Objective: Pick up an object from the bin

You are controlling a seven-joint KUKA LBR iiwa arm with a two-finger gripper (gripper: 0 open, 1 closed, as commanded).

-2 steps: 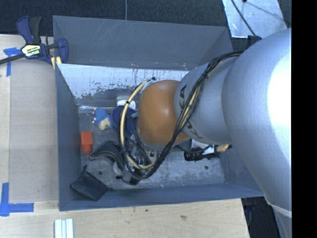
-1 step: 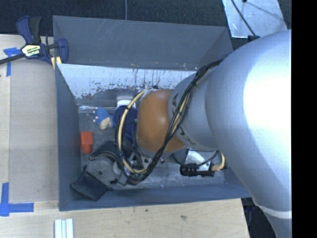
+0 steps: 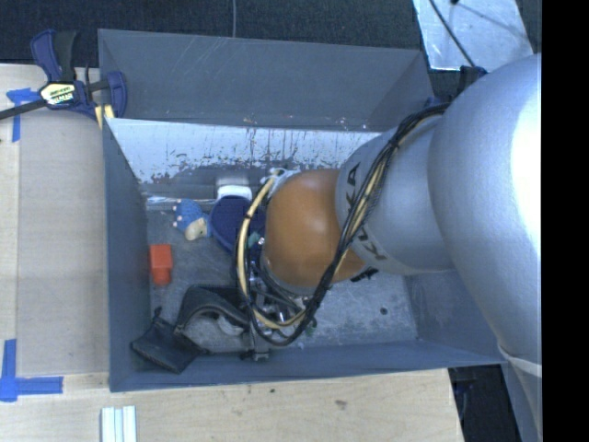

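Overhead, slightly oblique, close over bin (image 3: 276,76)

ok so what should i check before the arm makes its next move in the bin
1. Gripper is low in the bin, near the front wall: ok.
2. Nearest thing known: the black curved piece lies just left of the gripper: ok.
3. Something already gripped: cannot tell; the orange cover and cables hide it.
4. Orange block lies apart from the arm, toward the left wall: ok.
5. Blue thing is free of the wrist: cannot tell; the cover overlaps it.
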